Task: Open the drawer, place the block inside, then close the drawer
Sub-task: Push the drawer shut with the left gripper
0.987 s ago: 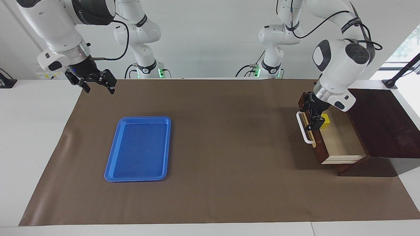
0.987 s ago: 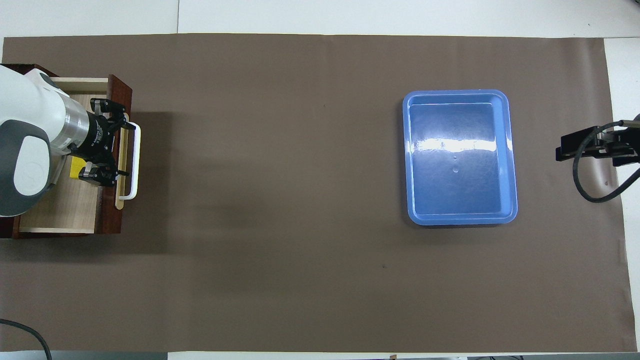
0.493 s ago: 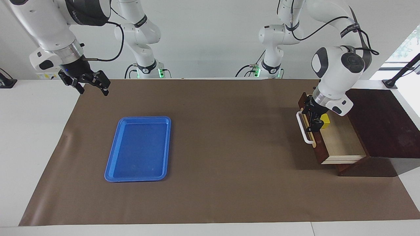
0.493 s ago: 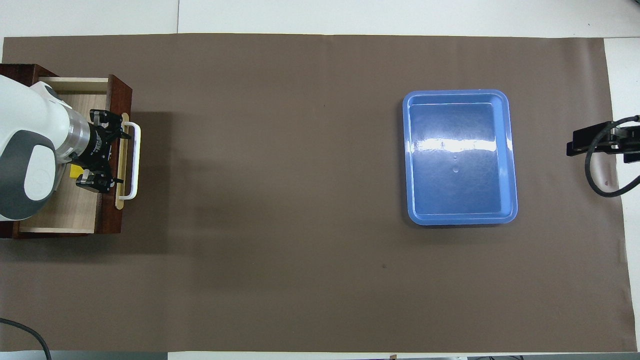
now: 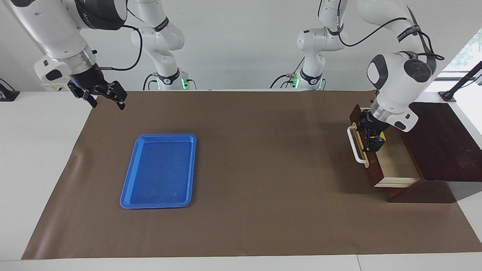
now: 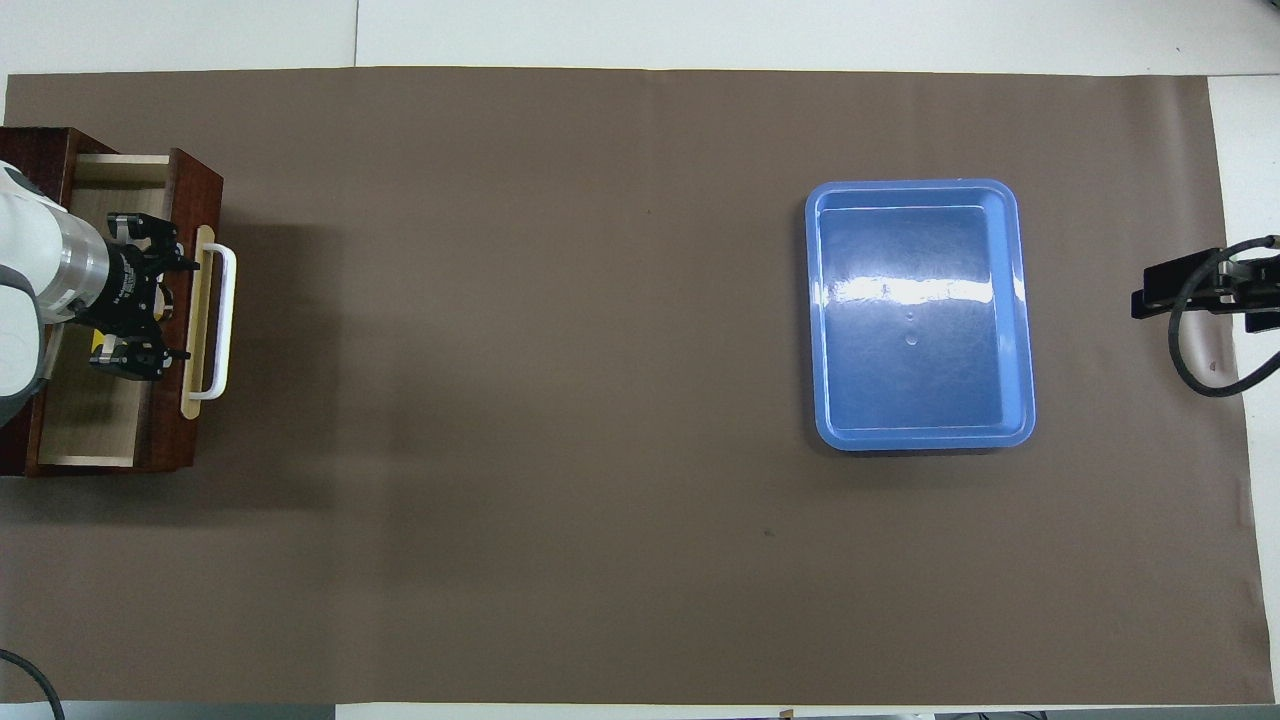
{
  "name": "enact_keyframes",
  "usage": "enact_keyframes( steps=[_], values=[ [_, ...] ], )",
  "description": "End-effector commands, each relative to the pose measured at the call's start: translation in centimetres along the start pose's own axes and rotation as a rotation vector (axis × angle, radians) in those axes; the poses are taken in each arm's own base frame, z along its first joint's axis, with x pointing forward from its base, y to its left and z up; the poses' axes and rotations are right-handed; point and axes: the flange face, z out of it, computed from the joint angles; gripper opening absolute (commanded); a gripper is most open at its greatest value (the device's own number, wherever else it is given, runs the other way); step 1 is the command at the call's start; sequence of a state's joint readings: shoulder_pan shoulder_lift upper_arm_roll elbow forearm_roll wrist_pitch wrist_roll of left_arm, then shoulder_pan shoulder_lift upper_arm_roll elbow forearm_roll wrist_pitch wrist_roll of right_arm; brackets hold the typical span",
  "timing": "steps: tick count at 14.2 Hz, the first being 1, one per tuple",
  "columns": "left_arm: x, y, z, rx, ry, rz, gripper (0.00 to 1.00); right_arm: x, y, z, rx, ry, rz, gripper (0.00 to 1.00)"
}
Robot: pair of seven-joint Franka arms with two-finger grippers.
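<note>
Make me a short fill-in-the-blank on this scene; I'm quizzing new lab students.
1. The yellow block lies inside the ____.
2. The drawer has a white bar ____.
3. The blue tray holds ____.
4. The left tool is at the drawer's front panel; the right tool waits near the brown mat's ____.

Answers: drawer; handle; nothing; edge

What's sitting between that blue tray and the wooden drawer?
Nothing: between the blue tray and the drawer lies only bare brown mat, clearest in the overhead view.

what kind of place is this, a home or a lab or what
Most likely a robotics lab: two white robot arms stand at a table covered with a brown mat, and the only props are a blue tray, a wooden drawer box and a yellow block.
</note>
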State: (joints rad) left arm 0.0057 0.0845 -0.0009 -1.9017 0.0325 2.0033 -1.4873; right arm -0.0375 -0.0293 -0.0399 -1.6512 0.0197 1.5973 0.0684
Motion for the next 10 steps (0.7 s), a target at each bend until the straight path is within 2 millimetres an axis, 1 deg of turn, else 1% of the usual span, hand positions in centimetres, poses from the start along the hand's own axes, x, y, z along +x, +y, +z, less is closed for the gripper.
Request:
enact_keyframes(
  steps=[1,5,7,10],
  values=[
    [2.9,0.3,-0.4,-0.014,0.023,-0.023,1.00,-0.7,0.6,0.3,-0.006,-0.013,-0.003,1.00],
    [5.6,-0.2,-0.4,-0.021,0.026,-0.034,1.00,-1.0,0.7,0.3,-0.018,-0.036,-0.043,1.00],
    [8.0,-0.7,-0.2,-0.017,0.027,-0.032,1.00,-1.2,0.8,0.4,-0.020,-0.047,-0.080,1.00],
    [9.9,-1.3,-0.1,-0.015,0.028,-0.028,1.00,-1.3,0.8,0.5,-0.020,-0.059,-0.078,1.00]
  ],
)
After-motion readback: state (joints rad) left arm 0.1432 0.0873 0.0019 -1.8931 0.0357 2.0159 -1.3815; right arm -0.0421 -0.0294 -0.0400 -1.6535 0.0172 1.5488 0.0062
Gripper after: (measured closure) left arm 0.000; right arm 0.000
